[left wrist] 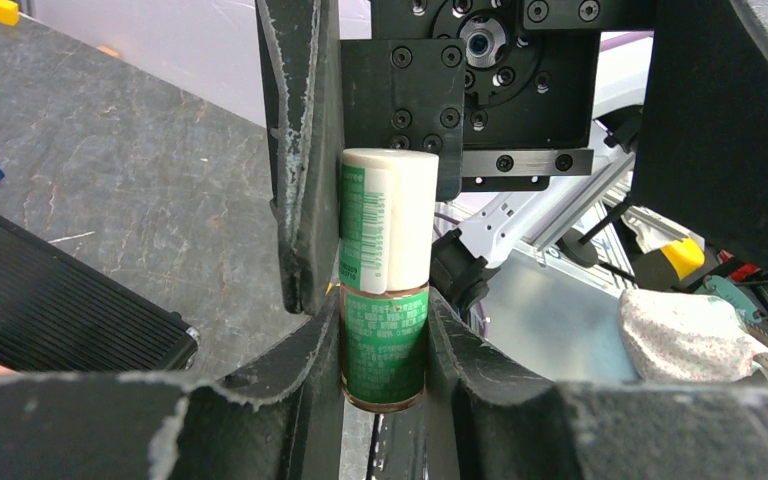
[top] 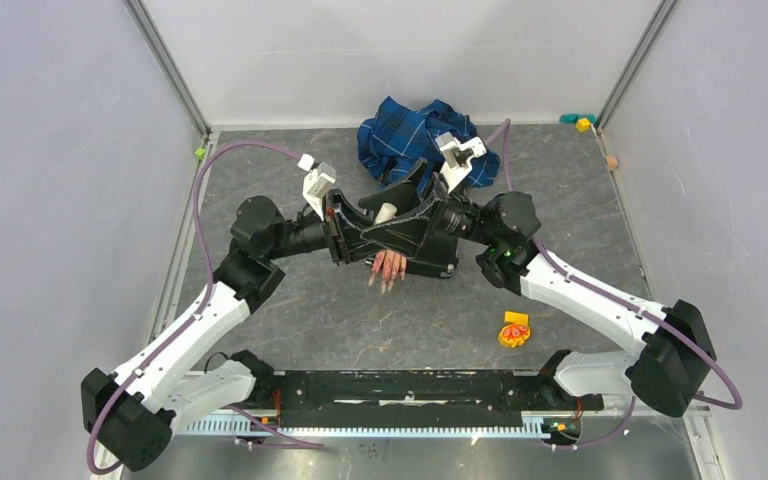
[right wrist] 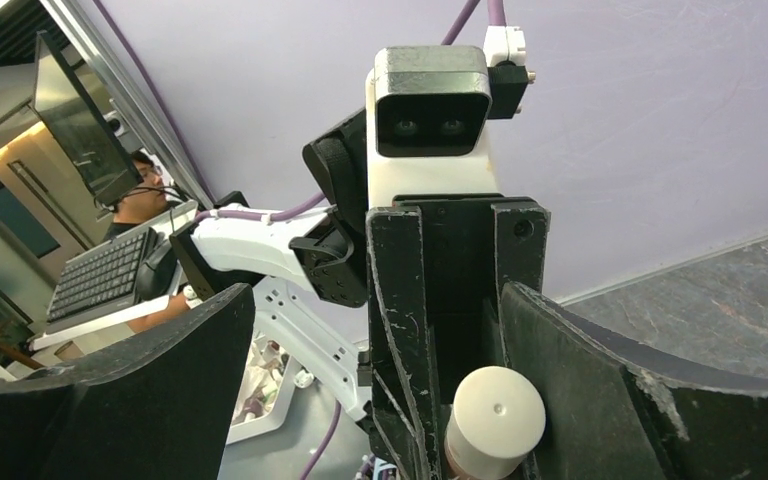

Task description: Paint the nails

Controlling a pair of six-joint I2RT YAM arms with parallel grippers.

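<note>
The nails point(top: 388, 270) poke out from directly beneath the two meeting grippers, at the tips of pink-red fingers pointing towards the arm bases. The back of the mannequin hand that bears them is hidden under the grippers. Its blue plaid sleeve point(top: 412, 132) lies bunched on the table point(top: 300, 310) just beyond them, on the far side.

Above the nails, the left gripper point(left wrist: 385, 335) is clamped on a small bottle point(left wrist: 384, 350) with a green label, a finger pressed on each side of the glass. The bottle's white cap point(left wrist: 390, 220) sticks out past the fingertips.

The right gripper point(right wrist: 375, 300) faces the left one with its jaws spread wide. One of its fingers point(left wrist: 302, 150) lies against the side of the cap, and the other stands well apart from it.

A yellow and orange object point(top: 513, 330) sits on the table nearer the bases, below the right gripper's forearm.
</note>
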